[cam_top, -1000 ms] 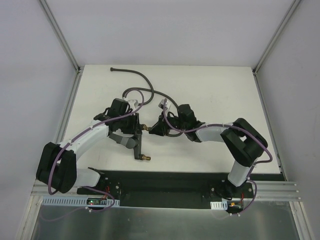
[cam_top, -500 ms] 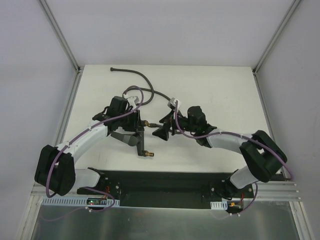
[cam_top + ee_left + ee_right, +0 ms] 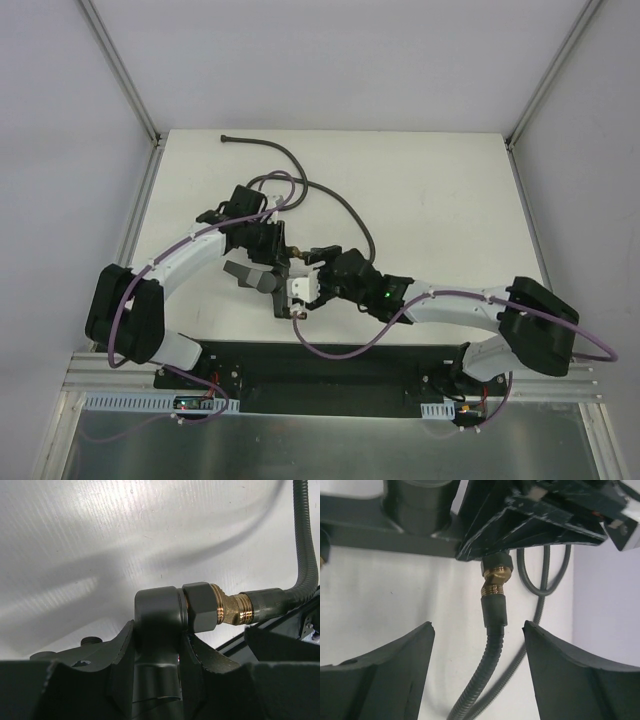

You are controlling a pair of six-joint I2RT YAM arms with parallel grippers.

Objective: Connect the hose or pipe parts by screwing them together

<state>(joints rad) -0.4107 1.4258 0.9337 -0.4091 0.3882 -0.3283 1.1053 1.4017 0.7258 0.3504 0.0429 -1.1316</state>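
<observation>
Visible only from the wrists: left jaws clamped on fitting (image 3: 157,615), nut (image 3: 227,611) tilted at its end, right jaws open astride hose (image 3: 487,660), closed a second ago.

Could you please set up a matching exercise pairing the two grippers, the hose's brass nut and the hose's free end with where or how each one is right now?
Things:
1. left gripper
2. right gripper
3. brass nut
4. hose's free end

States:
A. lying on the table near its far edge
B. open, straddling the hose without touching it
C. shut on the forked fitting
D. against the forked fitting's end

Pairs: 1-C; 2-B; 3-D; 4-A
</observation>
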